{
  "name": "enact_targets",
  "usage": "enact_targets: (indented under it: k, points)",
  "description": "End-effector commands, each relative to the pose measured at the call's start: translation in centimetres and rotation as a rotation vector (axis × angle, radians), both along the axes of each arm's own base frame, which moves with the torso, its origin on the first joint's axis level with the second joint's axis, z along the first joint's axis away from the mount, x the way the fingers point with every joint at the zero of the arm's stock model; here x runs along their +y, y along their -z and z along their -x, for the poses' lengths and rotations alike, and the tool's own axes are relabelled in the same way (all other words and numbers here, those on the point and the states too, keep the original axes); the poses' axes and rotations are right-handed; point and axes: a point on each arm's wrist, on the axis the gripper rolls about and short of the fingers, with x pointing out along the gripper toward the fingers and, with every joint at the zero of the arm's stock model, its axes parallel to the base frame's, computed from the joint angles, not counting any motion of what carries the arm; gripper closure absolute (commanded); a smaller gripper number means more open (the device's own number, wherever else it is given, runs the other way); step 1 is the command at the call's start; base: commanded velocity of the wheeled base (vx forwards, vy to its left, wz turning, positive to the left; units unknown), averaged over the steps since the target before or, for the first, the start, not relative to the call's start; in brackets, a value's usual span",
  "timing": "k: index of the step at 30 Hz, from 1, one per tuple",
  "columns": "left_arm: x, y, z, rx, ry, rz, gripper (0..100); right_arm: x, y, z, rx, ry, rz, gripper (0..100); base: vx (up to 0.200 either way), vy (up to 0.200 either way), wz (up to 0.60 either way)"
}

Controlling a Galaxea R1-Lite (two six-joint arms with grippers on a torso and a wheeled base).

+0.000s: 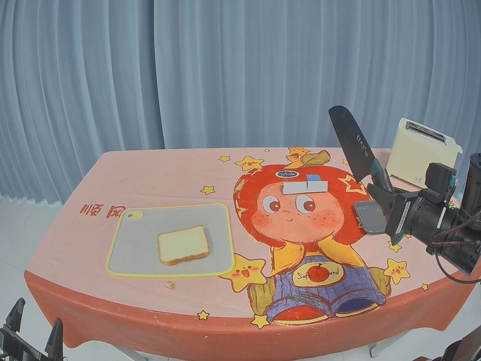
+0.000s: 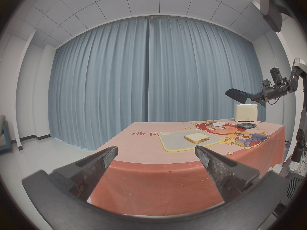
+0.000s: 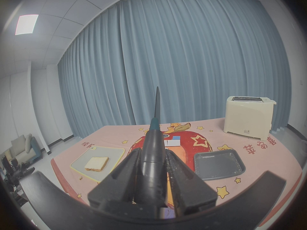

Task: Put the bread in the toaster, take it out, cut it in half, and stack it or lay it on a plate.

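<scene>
Bread (image 1: 183, 244): one whole slice of pale bread with a brown crust, lying flat on the cutting board, a little right of the board's middle.
Cutting board (image 1: 134, 236): grey with a yellow rim, flat on the pink cartoon-print table (image 1: 150, 176).
Crumb (image 1: 170, 285): a small scrap on the cloth, just beside the board's near edge.
Knife (image 1: 353, 144): dark blade, held in the air well to the right of the board, tilted upward and away from the robot.
Right gripper (image 3: 154, 158): fingers pressed together on the knife's handle.
Tray (image 1: 370, 216): dark grey and shallow, flat on the table well right of the board, beneath the raised knife.
Toaster (image 1: 422, 157): cream-coloured and upright, farther right of the board than the tray, toward the table's far edge.
Left gripper (image 2: 155, 152): fingers spread wide apart, low in front of the table, nearer the robot than the board.
</scene>
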Motion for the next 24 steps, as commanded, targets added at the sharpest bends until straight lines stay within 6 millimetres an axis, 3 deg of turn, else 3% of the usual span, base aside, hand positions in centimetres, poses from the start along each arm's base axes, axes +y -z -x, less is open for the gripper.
enact_targets:
  k: [1, 17, 24]
  points:
    - [0.00, 0.53, -0.01, 0.002, -0.001, 0.000, 0, -0.18, -0.32, 0.32, -0.012, -0.003, -0.009, 100, 0.000, 0.000, 0.00]
    - [0.01, 0.53, -0.01, 0.002, -0.006, 0.007, 0, 0.14, 0.28, 1.04, 0.004, -0.037, 0.000, 100, 0.000, 0.000, 0.00]
    - [0.01, 0.52, -0.01, 0.001, -0.006, 0.007, 0, 0.12, 0.34, 1.08, 0.008, -0.055, -0.003, 100, -0.200, 0.000, 0.00]
